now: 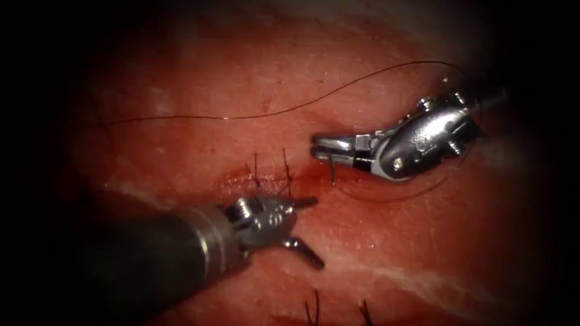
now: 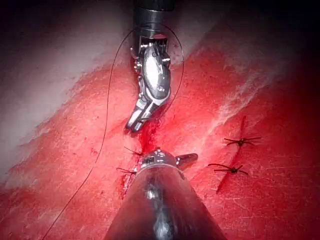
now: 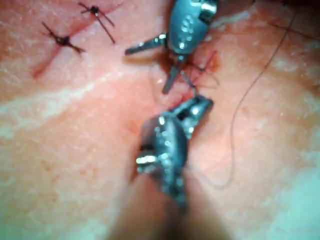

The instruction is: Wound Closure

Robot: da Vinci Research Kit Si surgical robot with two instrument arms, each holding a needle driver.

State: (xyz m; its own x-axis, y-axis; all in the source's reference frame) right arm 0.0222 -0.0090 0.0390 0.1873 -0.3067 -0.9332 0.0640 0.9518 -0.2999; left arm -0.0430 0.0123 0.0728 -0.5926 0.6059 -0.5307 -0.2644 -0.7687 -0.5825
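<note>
While the right tool [image 1: 329,151] sits at the right end of the cut [image 1: 302,176], its fingers are clamped together on the needle [image 1: 332,172], gripping near one end so that a short dark length points down from the jaws to the tissue [image 1: 423,253]. Whether the tip has entered the tissue cannot be told. The thread [image 1: 272,113] runs from this tool in a long arc across the tissue to the left, and a second loop curves below the tool.

The left tool [image 1: 305,232] lies just below the cut with its fingers spread wide apart, holding nothing. Two finished stitches [image 1: 269,172] cross the cut just above it.

Handling, as a judgement: the needle is stiff, thin and slippery, and is best gripped on its body, away from the tip. The thread is light and limp and likely to snag. The tissue is soft, wet and yielding. No containers are present.
</note>
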